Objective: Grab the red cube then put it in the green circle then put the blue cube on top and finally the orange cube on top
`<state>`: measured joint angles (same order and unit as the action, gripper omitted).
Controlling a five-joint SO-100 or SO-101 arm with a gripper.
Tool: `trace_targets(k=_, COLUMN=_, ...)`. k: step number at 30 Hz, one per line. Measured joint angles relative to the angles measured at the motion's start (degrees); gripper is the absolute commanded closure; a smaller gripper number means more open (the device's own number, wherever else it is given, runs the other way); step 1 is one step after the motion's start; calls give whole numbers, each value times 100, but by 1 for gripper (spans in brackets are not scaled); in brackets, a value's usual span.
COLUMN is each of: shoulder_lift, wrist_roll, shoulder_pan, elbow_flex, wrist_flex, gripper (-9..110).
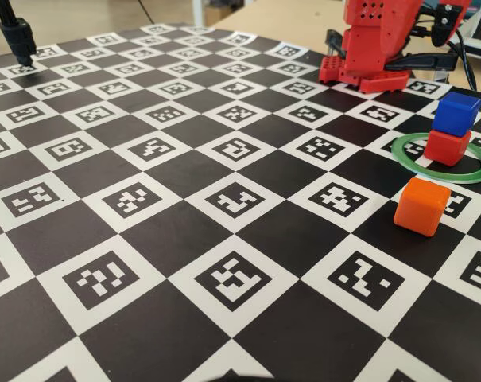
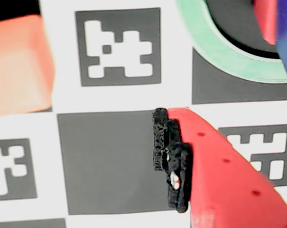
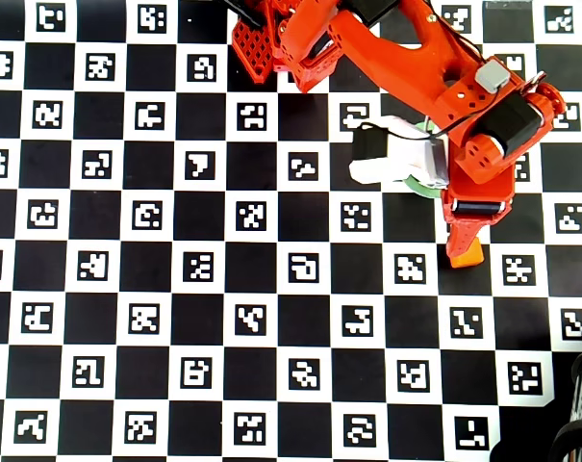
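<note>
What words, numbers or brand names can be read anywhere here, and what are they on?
None: no readable word, number or brand shows in any view.
The board carries only black-and-white coded marker squares, not letters.
The red cube, blue cube, orange cube and green circle are plain.
The arm shows no legible label.

Black-white marker checkerboard point(image 1: 184, 171) covers table; wooden surface point(image 1: 296, 20) behind

light: bright, even | shadows: soft | wrist view: blurred, washed | others: sharp
</note>
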<state>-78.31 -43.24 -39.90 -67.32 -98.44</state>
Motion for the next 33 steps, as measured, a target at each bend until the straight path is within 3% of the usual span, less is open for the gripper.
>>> trace_targets(k=16, shoulder_lift=1406, wrist_roll=-422, shoulder_pan=-404, elbow_flex=1072, wrist_flex=466, gripper=66)
trace_targets(k=33, shoulder_lift=1837, wrist_roll=-457, shoulder_pan=-229, elbow_flex=563, wrist_flex=1529, gripper=66)
